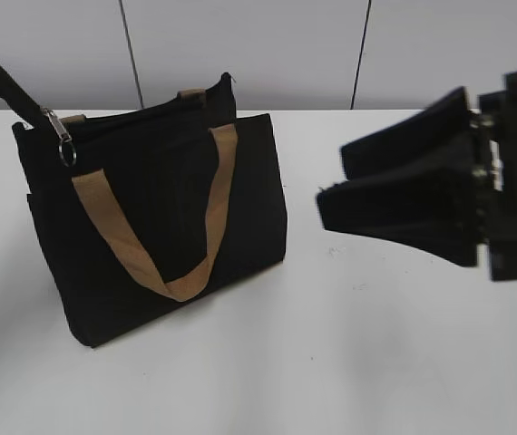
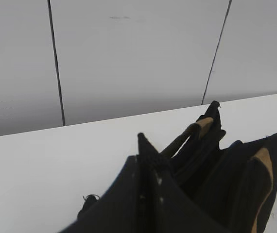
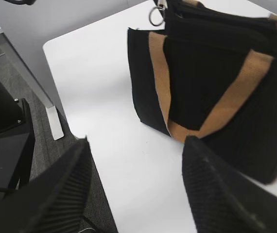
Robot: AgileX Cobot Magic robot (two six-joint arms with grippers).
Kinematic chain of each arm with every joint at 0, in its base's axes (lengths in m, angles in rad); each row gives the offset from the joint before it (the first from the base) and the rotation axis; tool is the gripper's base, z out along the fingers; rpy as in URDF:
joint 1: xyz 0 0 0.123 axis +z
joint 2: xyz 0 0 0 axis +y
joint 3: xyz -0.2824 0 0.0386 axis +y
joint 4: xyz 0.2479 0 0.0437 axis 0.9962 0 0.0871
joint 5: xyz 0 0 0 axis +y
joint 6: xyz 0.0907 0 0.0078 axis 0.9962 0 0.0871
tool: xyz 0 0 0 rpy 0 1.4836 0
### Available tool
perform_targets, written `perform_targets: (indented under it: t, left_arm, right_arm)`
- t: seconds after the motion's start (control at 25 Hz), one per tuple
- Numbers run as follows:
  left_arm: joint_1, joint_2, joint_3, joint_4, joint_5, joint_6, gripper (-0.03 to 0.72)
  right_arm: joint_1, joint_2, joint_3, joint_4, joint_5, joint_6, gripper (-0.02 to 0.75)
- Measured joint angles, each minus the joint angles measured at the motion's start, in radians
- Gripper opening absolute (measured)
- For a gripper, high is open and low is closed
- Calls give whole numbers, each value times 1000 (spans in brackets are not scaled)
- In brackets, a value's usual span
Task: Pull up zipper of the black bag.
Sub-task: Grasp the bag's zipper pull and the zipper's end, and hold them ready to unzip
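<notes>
The black bag [image 1: 150, 208] stands upright on the white table, left of centre, with a tan handle [image 1: 186, 272] hanging down its front. The zipper runs along its top edge. Its silvery ring pull [image 1: 66, 152] dangles free at the bag's left top corner. My left gripper [image 1: 36, 109] is shut on the bag's fabric at that corner. In the left wrist view, a black fabric point sticks up between the closed jaws [image 2: 148, 162]. My right gripper [image 1: 326, 195] hovers open and empty to the right of the bag. Its fingers [image 3: 137, 143] are wide apart.
The white table [image 1: 331, 362] spreads in front of and to the right of the bag. A grey panelled wall stands behind it. The right wrist view shows the table's edge [image 3: 56, 73], with dark floor and a black device [image 3: 2, 126] beyond it.
</notes>
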Motion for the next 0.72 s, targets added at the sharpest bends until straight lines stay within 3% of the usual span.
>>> perform_targets:
  t: [0.36,0.72]
  left_arm:
    - [0,0,0,1,18,0,6]
    - [0,0,-1,0,20,0,6]
  right_arm:
    - [201,439,-363,15,-10,-87,420]
    - [329,731,-604,18,-87,-102,419]
